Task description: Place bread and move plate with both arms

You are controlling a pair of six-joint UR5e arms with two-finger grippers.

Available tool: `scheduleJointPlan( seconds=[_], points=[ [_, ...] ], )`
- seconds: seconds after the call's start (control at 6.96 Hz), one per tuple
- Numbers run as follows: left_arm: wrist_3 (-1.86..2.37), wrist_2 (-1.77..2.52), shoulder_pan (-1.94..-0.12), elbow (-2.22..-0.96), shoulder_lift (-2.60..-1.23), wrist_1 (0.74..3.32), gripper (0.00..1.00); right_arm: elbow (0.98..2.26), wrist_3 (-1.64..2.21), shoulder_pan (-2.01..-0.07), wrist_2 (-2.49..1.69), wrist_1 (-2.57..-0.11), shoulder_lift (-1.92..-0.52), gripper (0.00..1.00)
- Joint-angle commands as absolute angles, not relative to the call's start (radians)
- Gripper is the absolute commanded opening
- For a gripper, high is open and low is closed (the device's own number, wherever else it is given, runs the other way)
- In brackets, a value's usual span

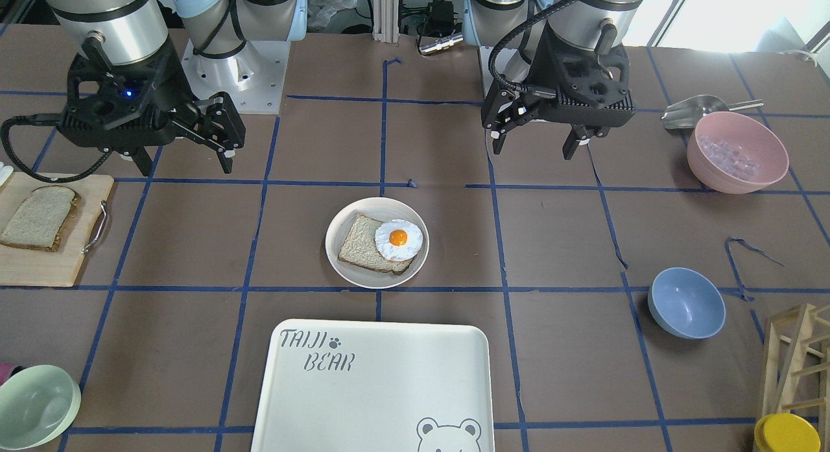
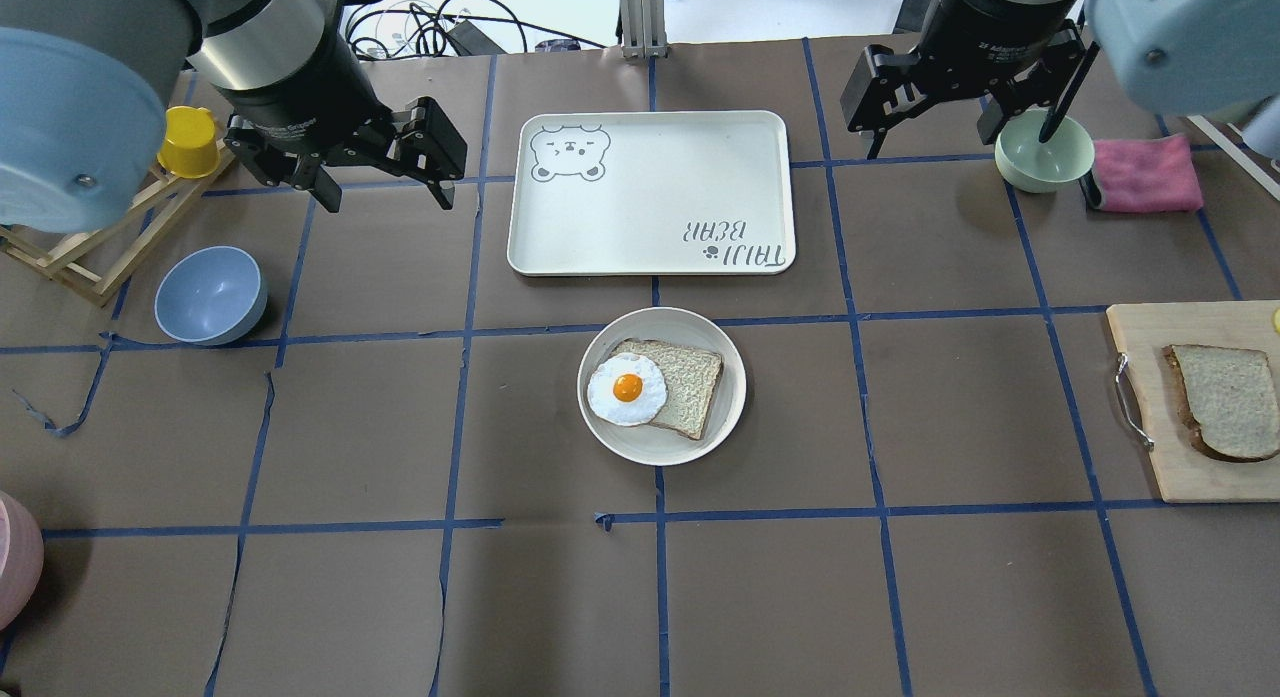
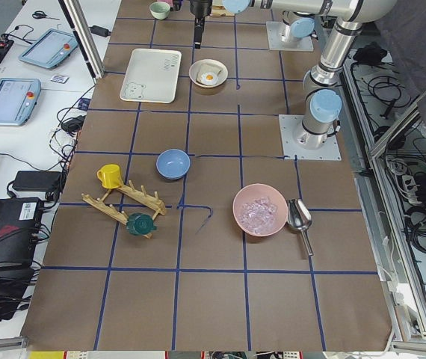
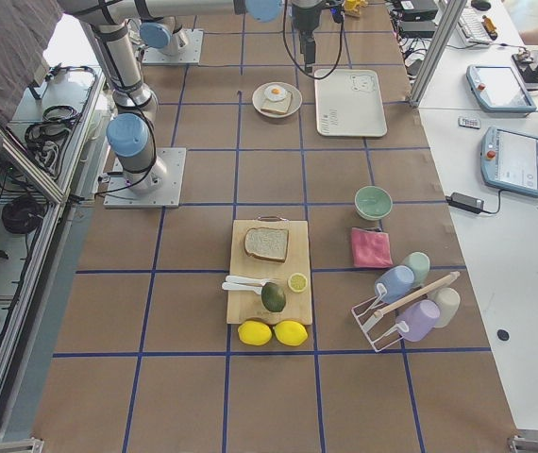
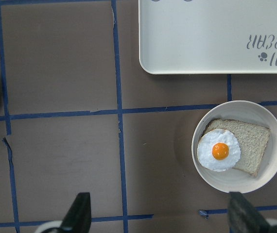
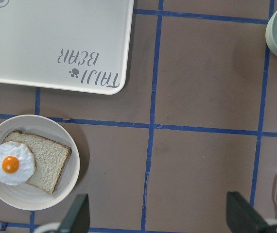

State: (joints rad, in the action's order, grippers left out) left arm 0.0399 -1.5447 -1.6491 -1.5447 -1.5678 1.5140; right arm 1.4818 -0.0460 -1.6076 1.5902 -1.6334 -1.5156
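Tray (image 1: pixel 376 387) bottom centre; plate (image 1: pixel 336 238) mid-frame carrying squarer slice (image 1: pixel 360 244) and egg (image 1: pixel 398 239); bread (image 1: pixel 37 217) on board (image 1: pixel 39 270) at left edge; left pincer (image 1: pixel 535 144) and right pincer (image 1: pixel 183 161) both apart, empty.

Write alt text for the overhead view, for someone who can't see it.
A cream plate holding a square bread slice topped with a fried egg sits mid-table, near the TAIJI BEAR tray. A domed bread slice lies on a wooden cutting board at the right edge. The left gripper and right gripper hover open and empty either side of the tray.
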Motion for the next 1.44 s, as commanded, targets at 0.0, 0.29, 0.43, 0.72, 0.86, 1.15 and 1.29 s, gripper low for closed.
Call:
scheduleJointPlan(
  seconds=[0.0, 0.29, 0.43, 0.72, 0.86, 1.15, 1.29],
  points=[
    [0.04, -1.545, -1.649, -1.545, -1.568, 1.514, 1.0, 1.482, -0.046, -1.608, 1.591, -1.632, -1.516, 1.0],
    [0.038, -1.545, -1.649, -1.545, -1.568, 1.514, 1.0, 1.482, -0.046, -1.608, 1.591, -1.632, -1.516, 1.0],
    [0.04, -1.545, -1.649, -1.545, -1.568, 1.514, 1.0, 1.482, -0.046, -1.608, 1.591, -1.634, -1.516, 1.0],
    [0.04, -1.546, -1.649, -1.545, -1.568, 1.514, 1.0, 1.482, -0.046, -1.606, 1.591, -1.634, -1.514, 1.0],
    [0.038, -1.546, -1.649, -1.545, -1.568, 1.514, 1.0, 1.483, -0.048, -1.6, 1.589, -1.634, -1.516, 1.0],
    [0.038, -1.546, -1.649, -1.545, -1.568, 1.514, 1.0, 1.483, -0.055, -1.583, 1.58, -1.635, -1.514, 1.0],
    [0.038, -1.546, -1.649, -1.545, -1.566, 1.514, 1.0, 1.483, -0.055, -1.583, 1.578, -1.635, -1.514, 1.0]
  ],
)
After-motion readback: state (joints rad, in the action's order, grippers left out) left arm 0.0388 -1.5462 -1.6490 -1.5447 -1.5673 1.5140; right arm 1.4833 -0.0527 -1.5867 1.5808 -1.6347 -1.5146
